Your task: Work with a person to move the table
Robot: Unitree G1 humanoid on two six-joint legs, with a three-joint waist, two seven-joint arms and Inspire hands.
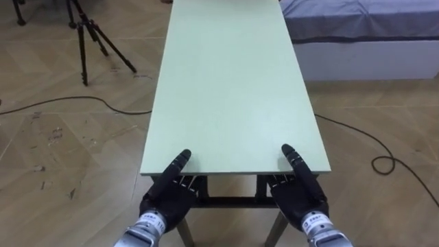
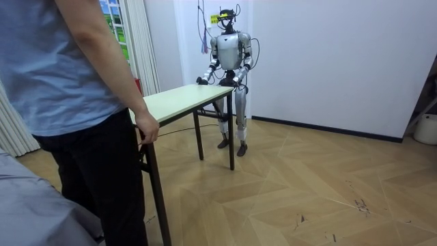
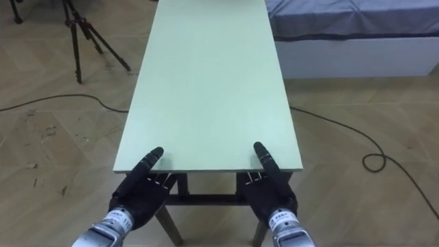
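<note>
A long pale green table (image 1: 233, 82) with a dark frame runs away from me. I stand at its near short end. My left hand (image 1: 168, 195) is at the left corner and my right hand (image 1: 298, 192) at the right corner. Each thumb lies on the tabletop and the fingers reach under the edge, pinching it. In the room view a person in a blue shirt stands at the other end of the table (image 2: 181, 99), one hand (image 2: 145, 128) on that end's edge. There I stand upright near a white wall.
A black tripod (image 1: 89, 34) stands on the wood floor left of the table. A bed (image 1: 363, 27) with grey bedding lies at the far right. Dark cables (image 1: 370, 144) cross the floor on both sides. Open floor spreads on the room view's right.
</note>
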